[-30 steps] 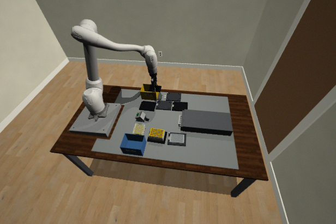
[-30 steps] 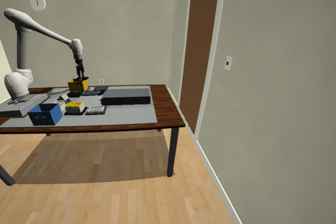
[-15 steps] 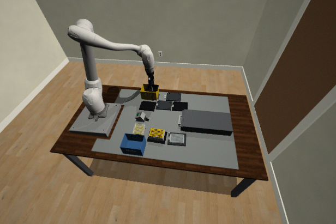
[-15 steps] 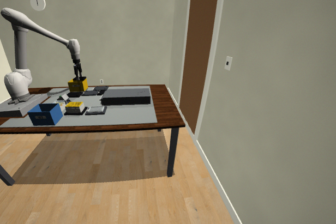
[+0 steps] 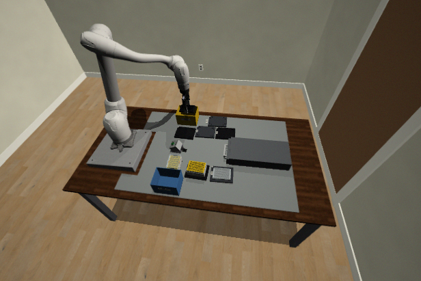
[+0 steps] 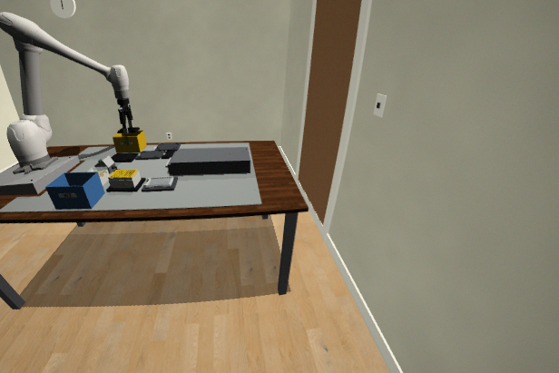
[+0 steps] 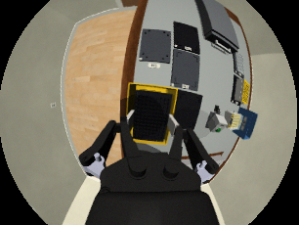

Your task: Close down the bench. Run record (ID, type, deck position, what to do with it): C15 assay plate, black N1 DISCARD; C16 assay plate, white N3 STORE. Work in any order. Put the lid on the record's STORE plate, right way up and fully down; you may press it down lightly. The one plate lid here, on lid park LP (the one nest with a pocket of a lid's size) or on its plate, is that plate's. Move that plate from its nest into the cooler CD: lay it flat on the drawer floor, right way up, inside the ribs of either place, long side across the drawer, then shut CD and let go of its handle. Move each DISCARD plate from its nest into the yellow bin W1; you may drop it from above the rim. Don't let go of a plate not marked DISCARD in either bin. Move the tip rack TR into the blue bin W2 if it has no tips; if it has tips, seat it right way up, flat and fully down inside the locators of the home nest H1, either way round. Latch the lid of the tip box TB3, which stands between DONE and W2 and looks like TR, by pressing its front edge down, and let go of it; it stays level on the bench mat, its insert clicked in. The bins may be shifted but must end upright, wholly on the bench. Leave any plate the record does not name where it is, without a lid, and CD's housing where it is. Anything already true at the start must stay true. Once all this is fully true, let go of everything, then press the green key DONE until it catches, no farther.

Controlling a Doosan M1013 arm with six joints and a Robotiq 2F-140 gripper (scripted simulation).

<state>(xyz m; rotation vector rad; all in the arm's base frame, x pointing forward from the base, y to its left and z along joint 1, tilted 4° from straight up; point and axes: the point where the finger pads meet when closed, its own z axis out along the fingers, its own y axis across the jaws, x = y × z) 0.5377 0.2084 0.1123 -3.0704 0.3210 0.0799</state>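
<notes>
My gripper hangs straight over the yellow bin W1 at the back left of the mat. It is shut on a black assay plate, gripped by its long sides and held level. In the wrist view the plate sits inside the outline of the bin's yellow rim, just above the opening. The gripper and the bin also show in the exterior view. The plate is hard to make out in the top and exterior views.
Several dark nests lie right of the bin. The closed cooler CD stands at the right. In front are the DONE key block, tip box TB3, blue bin W2, a yellow-topped tip rack and a pale well plate.
</notes>
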